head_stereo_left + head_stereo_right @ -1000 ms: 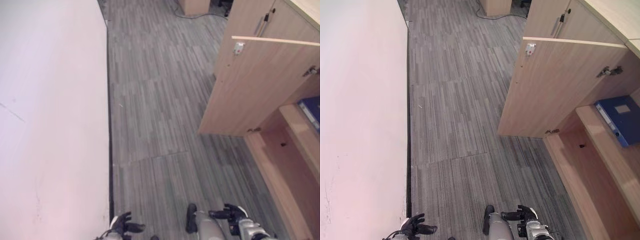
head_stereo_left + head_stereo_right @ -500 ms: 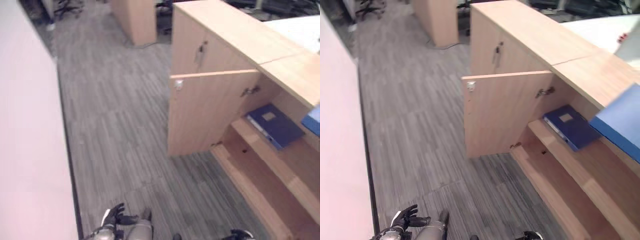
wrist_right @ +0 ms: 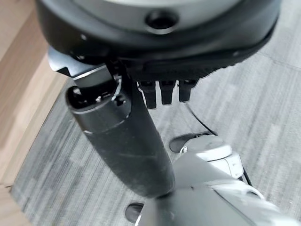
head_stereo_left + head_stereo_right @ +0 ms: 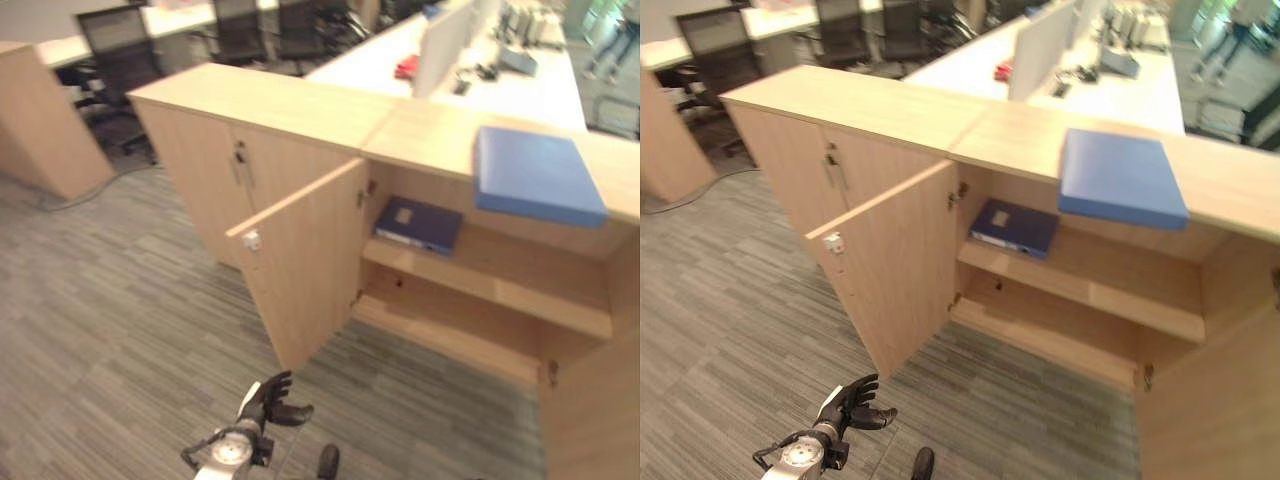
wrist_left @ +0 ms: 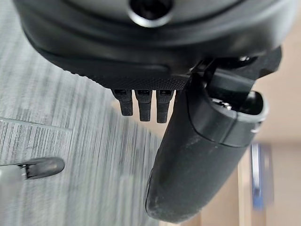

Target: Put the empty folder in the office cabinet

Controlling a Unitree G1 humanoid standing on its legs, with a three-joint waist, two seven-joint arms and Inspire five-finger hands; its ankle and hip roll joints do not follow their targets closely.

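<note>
The light blue folder [image 4: 1121, 179] lies flat on the cabinet [image 4: 890, 110] top at upper right, well apart from the left hand [image 4: 853, 404], apparently relaxed and empty, at bottom centre. The view has swung since earlier; the right hand [image 3: 136, 141] hangs empty over the floor.

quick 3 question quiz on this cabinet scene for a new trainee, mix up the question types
1. True or false: the light blue folder lies on top of the office cabinet.
2. Where is the dark blue binder?
A. on the floor
B. on the upper shelf inside the open cabinet
C. in the left hand
3. Fill in: the open cabinet door swings out toward the ____ hand, which hangs low over the carpet with relaxed fingers, holding nothing.

Key
1. True
2. B
3. left

The right hand holds nothing either, its fingers straight.
</note>
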